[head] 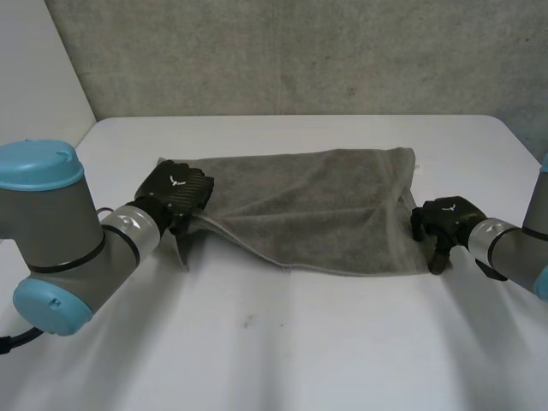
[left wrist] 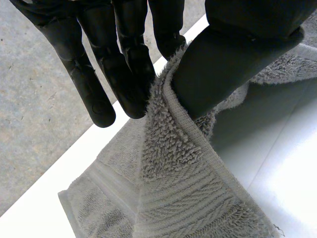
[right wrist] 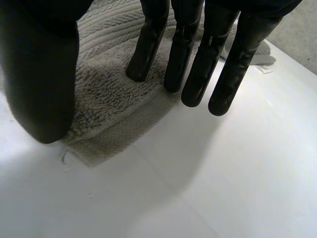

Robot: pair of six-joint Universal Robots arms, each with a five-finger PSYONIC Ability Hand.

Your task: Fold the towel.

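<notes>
One grip only: left hand (head: 175, 193) is pinching the left edge of the grey towel (head: 317, 205) on the white table (head: 300, 342); right hand (head: 445, 218) is resting unclenched at its right edge. Lifting now is risking a skewed fold.

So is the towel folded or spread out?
Mostly spread: the towel lies flat on the table, with only its near left corner lifted, pinched by the left robot hand. No fold yet.
</notes>
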